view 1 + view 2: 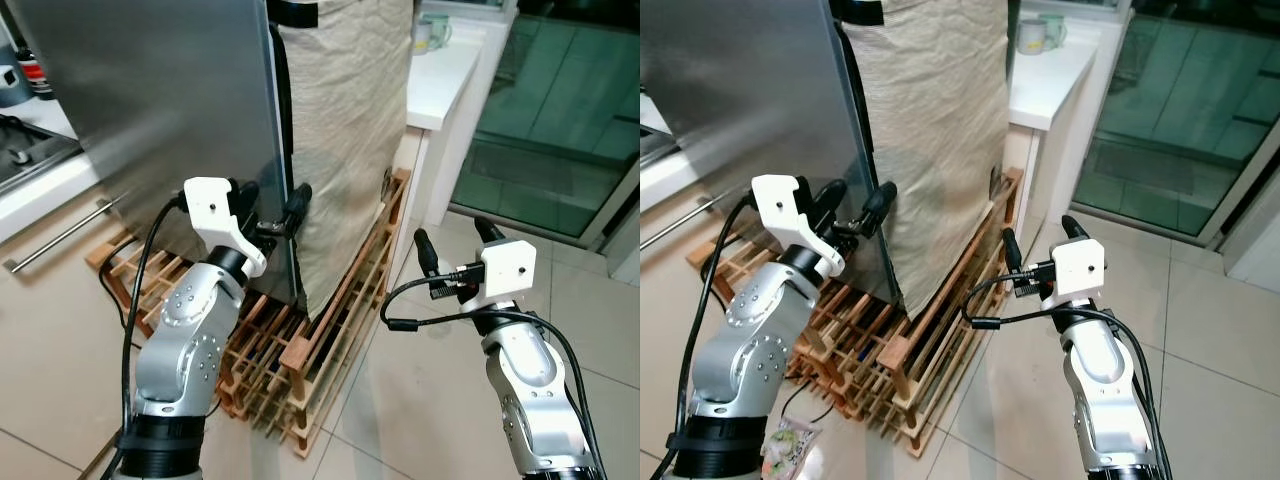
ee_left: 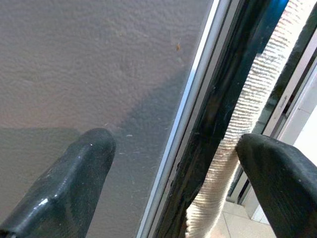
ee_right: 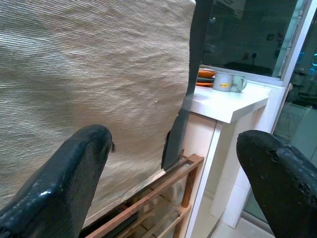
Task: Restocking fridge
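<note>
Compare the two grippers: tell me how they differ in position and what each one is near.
The left gripper is raised at the edge of the steel fridge door, its fingers either side of that edge; the right gripper hangs free over the tiled floor, touching nothing. The left one sits beside the beige woven cloth; the right one stands apart from it, beyond the wooden rack. Both are open.

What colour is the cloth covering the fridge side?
Beige, finely ribbed cloth; the right wrist view shows it best.
</note>
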{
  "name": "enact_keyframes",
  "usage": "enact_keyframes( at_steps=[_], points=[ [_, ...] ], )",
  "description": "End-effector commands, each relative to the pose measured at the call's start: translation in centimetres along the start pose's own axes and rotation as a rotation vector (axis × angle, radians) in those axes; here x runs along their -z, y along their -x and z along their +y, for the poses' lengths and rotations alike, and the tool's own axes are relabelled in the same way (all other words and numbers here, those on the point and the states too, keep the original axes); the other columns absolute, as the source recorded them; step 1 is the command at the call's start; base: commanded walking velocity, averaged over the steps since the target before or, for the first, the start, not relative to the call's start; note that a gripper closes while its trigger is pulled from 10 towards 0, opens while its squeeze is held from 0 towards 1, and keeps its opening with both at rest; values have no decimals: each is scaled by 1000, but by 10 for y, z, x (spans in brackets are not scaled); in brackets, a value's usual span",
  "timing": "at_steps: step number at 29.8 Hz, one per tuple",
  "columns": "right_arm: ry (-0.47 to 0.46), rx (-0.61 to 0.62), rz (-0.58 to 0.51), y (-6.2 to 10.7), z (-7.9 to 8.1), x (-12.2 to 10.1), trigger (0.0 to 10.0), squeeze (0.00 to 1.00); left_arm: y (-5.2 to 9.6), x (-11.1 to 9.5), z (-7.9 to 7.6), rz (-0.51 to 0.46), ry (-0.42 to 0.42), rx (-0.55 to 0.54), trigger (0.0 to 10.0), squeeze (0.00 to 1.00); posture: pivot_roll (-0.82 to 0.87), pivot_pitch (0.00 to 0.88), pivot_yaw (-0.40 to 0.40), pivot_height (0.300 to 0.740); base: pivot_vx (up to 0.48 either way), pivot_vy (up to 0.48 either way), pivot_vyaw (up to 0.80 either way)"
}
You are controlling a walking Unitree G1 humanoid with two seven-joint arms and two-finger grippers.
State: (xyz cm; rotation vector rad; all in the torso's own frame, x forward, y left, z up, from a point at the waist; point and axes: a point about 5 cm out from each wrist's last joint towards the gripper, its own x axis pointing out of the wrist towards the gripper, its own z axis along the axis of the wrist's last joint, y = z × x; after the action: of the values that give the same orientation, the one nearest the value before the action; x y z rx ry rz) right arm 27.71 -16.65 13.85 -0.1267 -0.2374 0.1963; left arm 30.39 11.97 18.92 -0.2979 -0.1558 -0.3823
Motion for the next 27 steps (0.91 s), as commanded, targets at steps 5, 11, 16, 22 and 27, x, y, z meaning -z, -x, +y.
enact_keyframes(
  at_steps=[5, 11, 16, 22, 27],
  points=[
    [-20, 1, 16, -2, -1, 4, 10000, 0, 2, -3, -7, 9, 2, 47, 10000, 0, -192, 0, 48, 740, 0, 0, 0],
    [-23, 0, 24, -1, -1, 7, 10000, 0, 9, 2, -11, 33, 30, 69, 10000, 0, -187, 0, 48, 740, 0, 0, 0],
    [-24, -1, 26, -1, -1, 8, 10000, 0, 9, 1, -17, 35, 49, 92, 10000, 0, -186, 0, 49, 740, 0, 0, 0],
    [-23, 0, 29, 0, -1, 9, 10000, 0, 7, 1, -21, 39, 63, 108, 10000, 0, -193, 0, 54, 740, 0, 0, 0],
    [-23, 3, 29, 1, -2, 10, 10000, 0, 7, 2, -25, 52, 78, 132, 10000, 0, -196, 0, 57, 740, 0, 0, 0]
  ],
)
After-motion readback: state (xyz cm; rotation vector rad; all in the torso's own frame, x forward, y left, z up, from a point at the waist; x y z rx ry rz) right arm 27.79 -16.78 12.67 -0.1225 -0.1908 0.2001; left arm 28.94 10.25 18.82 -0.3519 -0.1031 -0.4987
